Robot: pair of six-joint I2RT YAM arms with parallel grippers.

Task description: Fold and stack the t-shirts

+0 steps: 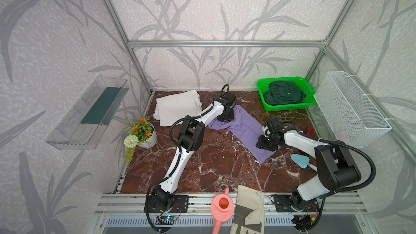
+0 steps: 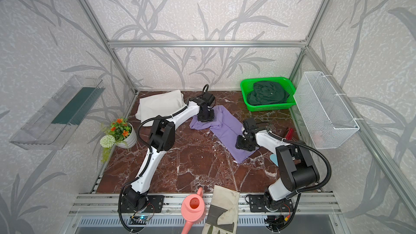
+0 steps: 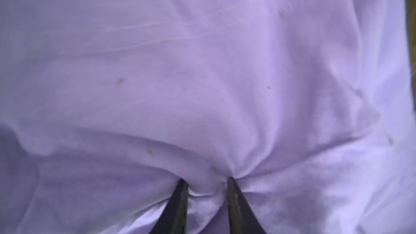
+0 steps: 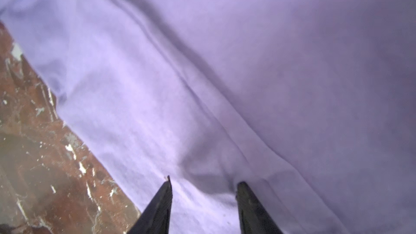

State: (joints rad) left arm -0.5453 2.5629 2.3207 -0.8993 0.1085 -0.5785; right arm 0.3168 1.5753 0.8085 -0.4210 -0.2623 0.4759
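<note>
From above, the lavender t-shirt (image 1: 243, 129) (image 2: 225, 129) lies as a long folded strip just right of the middle of the table (image 1: 213, 165) (image 2: 202, 165). It runs aslant from an 11 o'clock end to a 5 o'clock end. The left gripper (image 1: 226, 118) (image 2: 206, 118) is down on the 11 o'clock end and the right gripper (image 1: 266, 144) (image 2: 245, 144) on the strip's 3 o'clock edge, near the other end. Both top views hide the jaws under the black wrist housings.

The wrist cameras show the jaws. At the left gripper (image 3: 206, 182), the fingers (image 3: 234, 199) are part open around a small ridge of lavender cloth (image 3: 202, 75), and creases fan out from it. At the right gripper (image 4: 204, 183), the fingers (image 4: 162, 203) stand apart with their tips down on flat cloth (image 4: 247, 86) and a shallow hollow between them. Nothing is gathered there. This view also catches the shirt's edge against the bare marble table (image 4: 45, 154).

Only the top views take in the rest. The white t-shirt (image 1: 177, 106) (image 2: 159, 104) lies folded at 11 o'clock. The dark green t-shirt (image 1: 283, 95) (image 2: 267, 94) is heaped in the green basket (image 1: 288, 107) (image 2: 270, 107) at 1 o'clock. A blue trowel (image 1: 300, 160) at 4 o'clock shows plainly in a top view.
</note>
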